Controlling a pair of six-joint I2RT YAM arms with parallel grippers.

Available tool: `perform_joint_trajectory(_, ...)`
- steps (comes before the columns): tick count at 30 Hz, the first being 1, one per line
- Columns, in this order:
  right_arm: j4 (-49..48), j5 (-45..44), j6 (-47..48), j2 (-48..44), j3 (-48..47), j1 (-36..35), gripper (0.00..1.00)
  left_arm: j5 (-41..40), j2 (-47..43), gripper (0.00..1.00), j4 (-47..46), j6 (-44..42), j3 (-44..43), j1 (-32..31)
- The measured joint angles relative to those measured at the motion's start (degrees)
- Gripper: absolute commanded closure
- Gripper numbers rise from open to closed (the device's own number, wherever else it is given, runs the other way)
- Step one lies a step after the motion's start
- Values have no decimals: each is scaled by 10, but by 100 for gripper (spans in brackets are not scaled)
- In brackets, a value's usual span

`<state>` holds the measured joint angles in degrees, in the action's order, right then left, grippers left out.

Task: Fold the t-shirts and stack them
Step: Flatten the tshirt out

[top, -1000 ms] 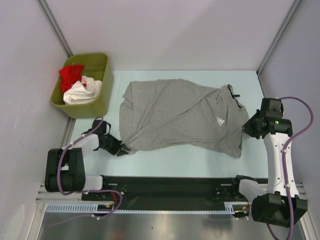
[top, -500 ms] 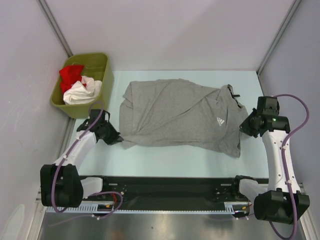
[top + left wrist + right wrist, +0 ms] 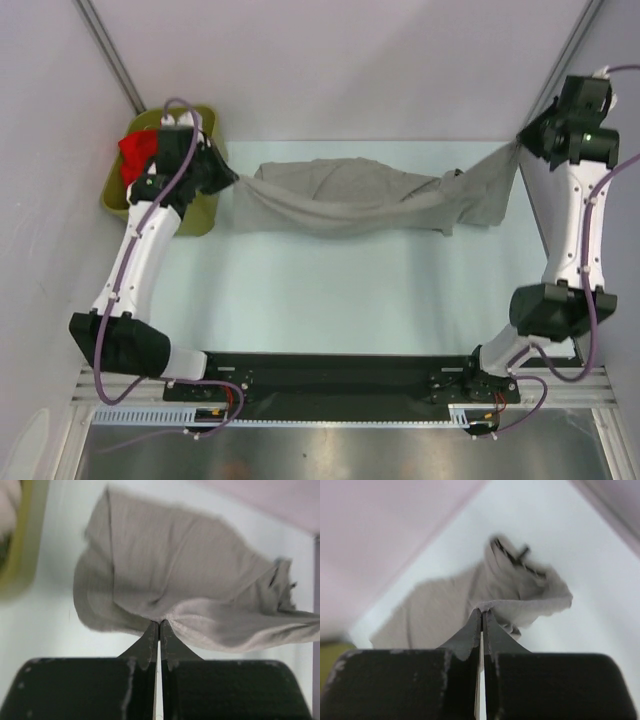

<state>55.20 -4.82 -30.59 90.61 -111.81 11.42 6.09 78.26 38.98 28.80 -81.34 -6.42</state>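
Observation:
A heather-grey t-shirt (image 3: 350,195) hangs stretched between both arms above the far part of the table, sagging in the middle. My left gripper (image 3: 232,180) is shut on its left edge, next to the bin. The right gripper (image 3: 520,142) is shut on its right edge, raised near the right wall. In the left wrist view the pinched cloth (image 3: 200,605) spreads out from the fingertips (image 3: 159,625). The right wrist view shows the grey shirt (image 3: 470,600) bunched at the closed tips (image 3: 481,612). A red t-shirt (image 3: 138,152) lies in the bin, partly hidden by my left arm.
An olive-green bin (image 3: 195,215) stands at the far left beside the table, under my left arm. The pale blue table top (image 3: 330,290) lies below the hanging shirt. Grey walls close in on both sides and behind.
Both arms rose and swung to the far side, lifting the grey shirt off the table by its two edges. The left gripper closed on the shirt's left edge.

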Motion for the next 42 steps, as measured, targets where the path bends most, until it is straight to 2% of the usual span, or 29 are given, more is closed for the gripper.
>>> perform_joint_trajectory(4,4,9,-14,121,-217,36,100,-9,77,100,8,-42,-186,0)
perform_joint_trajectory(7,-17,20,-29,162,-310,67,100,-13,124,100,4,-60,-301,0)
perform_joint_trajectory(10,-76,35,-46,139,-299,90,100,-2,159,100,10,-71,-396,0)
perform_joint_trajectory(13,-164,56,-54,75,-218,101,100,19,168,100,-12,-79,-447,0)
perform_joint_trajectory(17,-276,93,-54,18,-205,111,100,57,127,100,-84,-85,-442,0)
perform_joint_trajectory(20,-380,111,-70,-59,-141,139,100,77,65,100,-139,-91,-407,0)
perform_joint_trajectory(22,-416,118,-72,-84,-166,161,100,87,7,100,-179,-97,-379,0)
perform_joint_trajectory(25,-502,122,-64,-108,-209,146,100,84,-88,100,-251,-103,-330,0)
perform_joint_trajectory(27,-558,139,-70,-121,-213,128,100,73,-118,100,-268,-104,-339,5)
perform_joint_trajectory(29,-593,152,-77,-123,-236,134,100,70,-116,100,-279,-103,-387,12)
perform_joint_trajectory(31,-630,158,-75,-135,-216,130,100,66,-120,100,-302,-102,-389,14)
perform_joint_trajectory(33,-645,169,-74,-141,-196,116,100,60,-127,100,-316,-102,-372,16)
perform_joint_trajectory(37,-626,183,-63,-134,-193,120,100,65,-86,100,-292,-93,-403,24)
perform_joint_trajectory(42,-515,165,0,-152,-201,94,100,65,-130,100,-279,-83,-296,26)
